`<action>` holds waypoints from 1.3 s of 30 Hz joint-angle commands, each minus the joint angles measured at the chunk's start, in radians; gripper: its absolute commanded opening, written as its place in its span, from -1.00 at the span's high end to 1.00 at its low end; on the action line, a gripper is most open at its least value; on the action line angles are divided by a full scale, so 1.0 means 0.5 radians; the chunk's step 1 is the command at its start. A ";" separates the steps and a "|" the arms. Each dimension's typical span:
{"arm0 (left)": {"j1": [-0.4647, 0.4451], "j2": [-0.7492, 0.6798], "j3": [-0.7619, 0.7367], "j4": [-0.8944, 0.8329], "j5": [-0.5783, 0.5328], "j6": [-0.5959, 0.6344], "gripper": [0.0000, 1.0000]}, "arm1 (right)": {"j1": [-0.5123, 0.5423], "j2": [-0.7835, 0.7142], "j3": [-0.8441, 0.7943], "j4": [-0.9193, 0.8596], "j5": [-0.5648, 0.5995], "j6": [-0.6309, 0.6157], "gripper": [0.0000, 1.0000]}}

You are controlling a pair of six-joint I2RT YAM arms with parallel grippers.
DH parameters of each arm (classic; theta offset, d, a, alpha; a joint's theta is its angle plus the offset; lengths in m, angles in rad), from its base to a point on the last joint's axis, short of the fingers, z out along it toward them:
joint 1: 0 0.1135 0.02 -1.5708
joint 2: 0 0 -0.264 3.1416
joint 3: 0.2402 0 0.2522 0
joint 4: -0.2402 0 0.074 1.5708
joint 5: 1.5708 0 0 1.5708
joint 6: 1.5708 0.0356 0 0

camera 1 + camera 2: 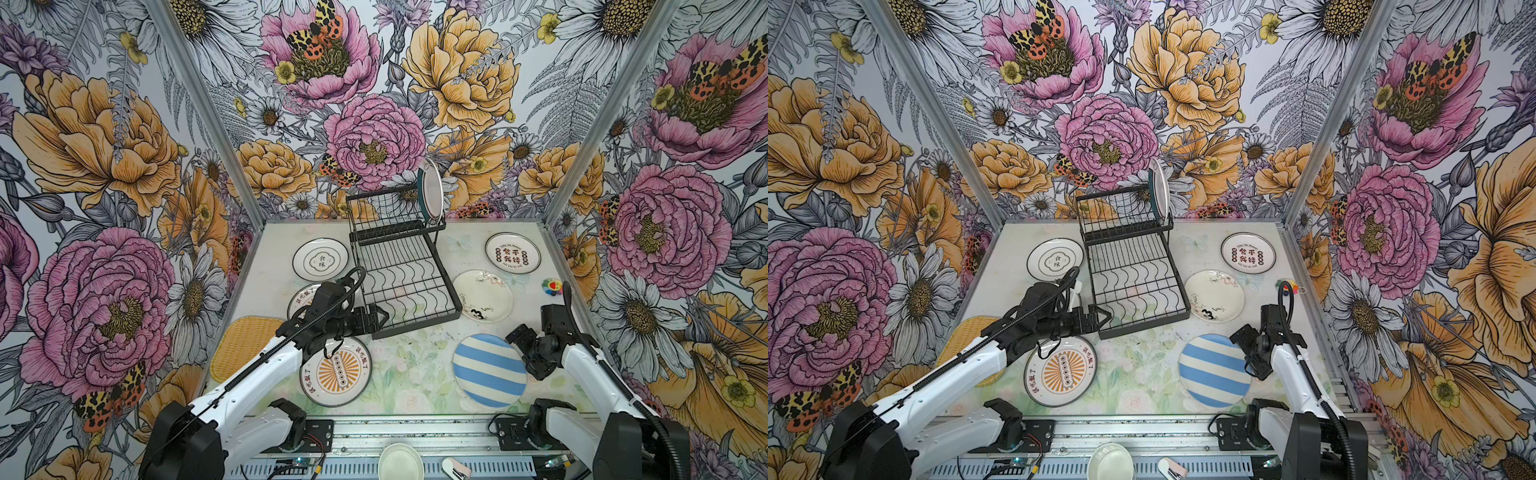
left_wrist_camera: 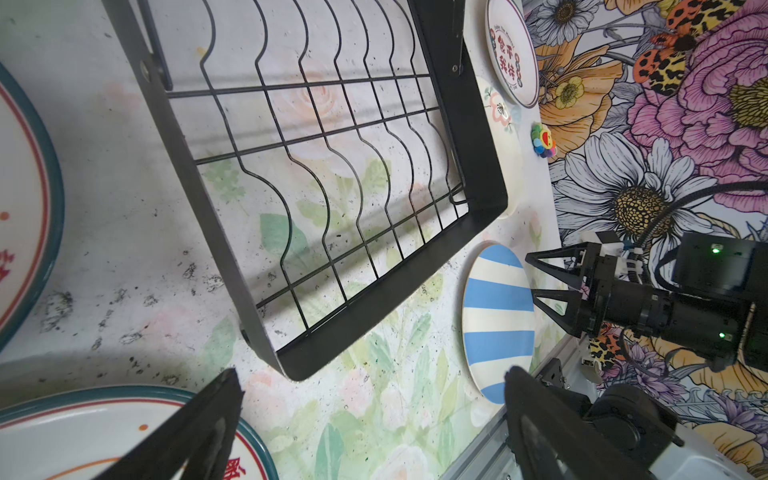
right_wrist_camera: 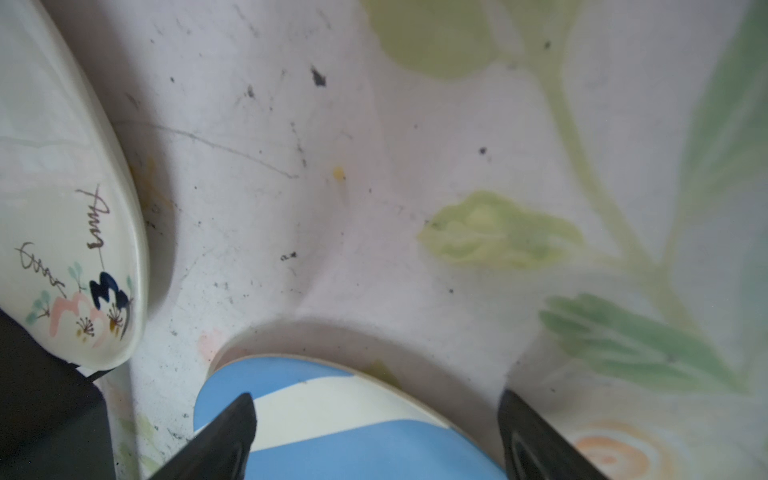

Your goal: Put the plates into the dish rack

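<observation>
Both pincers gape empty: the left pincer (image 1: 383,318) is at the near-left corner of the dish rack (image 1: 417,326), the right pincer (image 2: 532,276) beside the striped plate (image 1: 486,370). The far-left plate (image 1: 320,259) reads "食味", the far-right plate (image 1: 512,253) "食不我待". A teal-rimmed plate (image 1: 432,191) stands racked.

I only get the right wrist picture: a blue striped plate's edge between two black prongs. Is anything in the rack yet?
Observer: Yes, one teal-rimmed plate stands on edge in the raised tier of the dish rack.
Operator: What is the other arm doing?
Observer: The left gripper hangs open and empty by the rack's near corner.
Operator: How many plates lie outside it?
Observer: Six round ones lie flat on the table, plus a yellow woven tray.
</observation>
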 commanded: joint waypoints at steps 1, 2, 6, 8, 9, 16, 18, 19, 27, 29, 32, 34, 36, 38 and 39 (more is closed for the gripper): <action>-0.019 0.023 -0.002 -0.009 0.045 0.004 -0.97 | 0.006 -0.024 -0.079 -0.066 -0.103 0.076 -0.83; -0.021 0.028 0.000 -0.009 0.050 0.006 -0.98 | 0.017 -0.028 -0.079 -0.062 -0.132 0.085 -0.83; -0.044 0.096 0.053 -0.056 0.081 0.042 -0.97 | 0.108 -0.037 -0.050 -0.059 -0.223 0.135 -0.83; -0.079 0.140 0.105 -0.086 0.095 0.068 -0.97 | 0.190 -0.035 -0.032 -0.040 -0.248 0.172 -0.84; -0.094 0.164 0.122 -0.097 0.104 0.075 -0.98 | 0.224 -0.033 -0.029 -0.022 -0.252 0.193 -0.84; -0.212 0.285 0.226 -0.167 0.172 0.092 -0.97 | 0.552 0.040 0.005 0.234 -0.261 0.439 -0.84; -0.234 0.295 0.237 -0.180 0.188 0.089 -0.97 | 0.654 0.088 0.033 0.281 -0.245 0.463 -0.84; -0.244 0.298 0.237 -0.187 0.197 0.082 -0.97 | 0.707 0.116 0.051 0.303 -0.238 0.466 -0.85; -0.316 0.283 0.168 -0.223 0.259 0.029 -0.97 | 1.084 0.255 0.066 0.508 -0.257 0.533 -0.86; -0.349 0.300 0.155 -0.228 0.270 0.019 -0.97 | 1.157 0.309 0.095 0.560 -0.286 0.500 -0.86; -0.419 0.357 0.159 -0.228 0.269 0.004 -0.95 | 1.178 0.370 0.177 0.550 -0.376 0.303 -0.86; -0.480 0.406 0.175 -0.230 0.253 -0.011 -0.91 | 1.142 0.335 0.190 0.500 -0.413 0.137 -0.86; -0.524 0.447 0.179 -0.230 0.230 -0.024 -0.87 | 1.099 0.279 0.178 0.403 -0.422 -0.001 -0.85; -0.560 0.492 0.176 -0.229 0.212 -0.040 -0.79 | 1.077 0.238 0.161 0.303 -0.417 -0.137 -0.86; -0.578 0.515 0.178 -0.235 0.191 -0.045 -0.76 | 1.076 0.221 0.147 0.283 -0.423 -0.175 -0.86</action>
